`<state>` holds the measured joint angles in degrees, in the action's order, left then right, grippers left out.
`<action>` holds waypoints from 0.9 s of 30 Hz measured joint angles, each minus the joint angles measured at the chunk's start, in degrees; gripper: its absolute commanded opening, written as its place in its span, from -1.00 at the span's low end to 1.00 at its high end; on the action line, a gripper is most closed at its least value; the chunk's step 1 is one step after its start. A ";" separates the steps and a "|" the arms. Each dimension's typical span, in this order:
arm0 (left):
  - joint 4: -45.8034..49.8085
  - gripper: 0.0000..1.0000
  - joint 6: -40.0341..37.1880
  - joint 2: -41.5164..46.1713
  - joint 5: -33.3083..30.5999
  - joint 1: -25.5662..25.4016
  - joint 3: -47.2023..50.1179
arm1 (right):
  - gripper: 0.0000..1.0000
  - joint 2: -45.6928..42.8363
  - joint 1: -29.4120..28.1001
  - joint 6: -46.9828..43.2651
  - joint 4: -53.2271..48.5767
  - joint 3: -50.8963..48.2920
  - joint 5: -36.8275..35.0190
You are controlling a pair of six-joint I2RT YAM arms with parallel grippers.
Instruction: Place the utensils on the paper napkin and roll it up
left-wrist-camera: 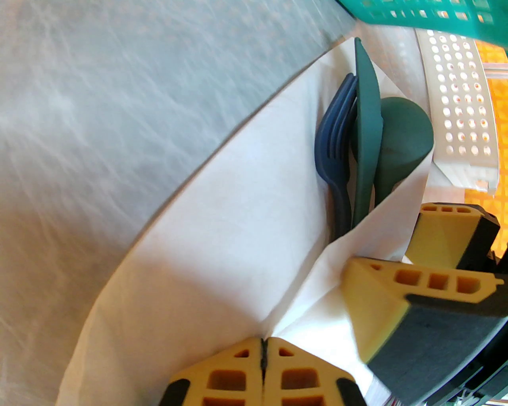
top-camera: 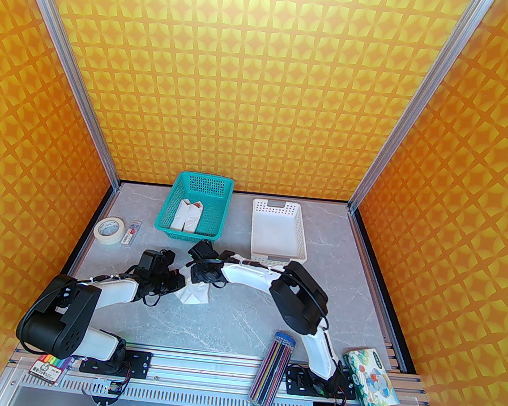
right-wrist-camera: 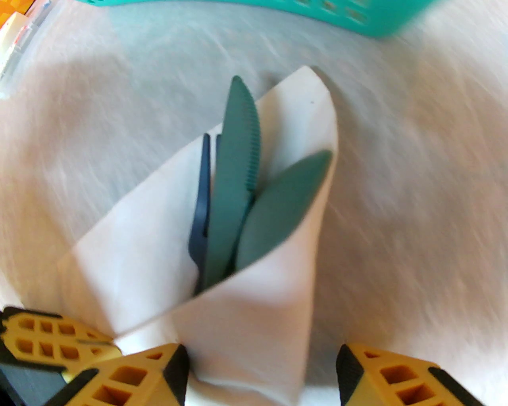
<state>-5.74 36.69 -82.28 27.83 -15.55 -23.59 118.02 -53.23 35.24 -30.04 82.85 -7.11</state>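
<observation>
**Worktop** (top-camera: 232, 325), grey marbled.
- Far-left part: roll of masking tape (top-camera: 109, 228), with a small clear packet (top-camera: 132, 233) just beside it.
- Far edge, left of centre: teal basket (top-camera: 168, 209) holding white napkin bundles (top-camera: 188, 215). A white perforated basket (top-camera: 277, 234) stands to its right.
- Centre, nearer than the teal basket: the paper napkin (top-camera: 194, 297), folded into a pocket around the utensils (right-wrist-camera: 234, 190).
- Contents of the pocket: fork (right-wrist-camera: 200, 222), knife (right-wrist-camera: 238, 131), spoon (right-wrist-camera: 281, 210). Their heads stick out of the open end toward the teal basket; the handles are hidden in the paper.
- Left gripper (left-wrist-camera: 264, 345): clenched, fingertips pressed together on a folded corner of the napkin.
- Right gripper (right-wrist-camera: 260, 368): released, fingers spread to either side of the napkin's narrow end. One finger touches the paper; the other stands apart.
- Near edge, right of centre: coloured pencils in a clear case (top-camera: 273, 370).
- Near-right corner: printed tissue pack (top-camera: 370, 380).
</observation>
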 measured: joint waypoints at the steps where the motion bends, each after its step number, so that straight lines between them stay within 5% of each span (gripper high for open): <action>1: -0.02 -1.00 0.37 0.39 -0.02 -0.24 0.37 | 0.43 -1.38 0.09 0.00 -0.39 -1.11 -0.37; 13: 2.97 -1.00 7.43 6.71 -2.16 -8.22 4.00 | 0.41 -19.56 2.97 0.02 -3.13 -11.76 -3.43; 19: 4.44 -1.00 13.00 8.44 -6.08 -14.43 4.09 | 0.49 -19.15 1.55 0.26 -3.78 -13.60 -2.12; 27: 4.24 -1.00 15.85 8.39 -7.63 -15.65 4.02 | 0.50 -13.29 -3.30 0.26 -3.82 -11.10 -0.85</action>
<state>-1.50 52.53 -73.89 20.21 -31.20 -19.57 104.73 -56.53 35.51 -33.87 71.75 -7.97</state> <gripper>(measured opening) 0.040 0.748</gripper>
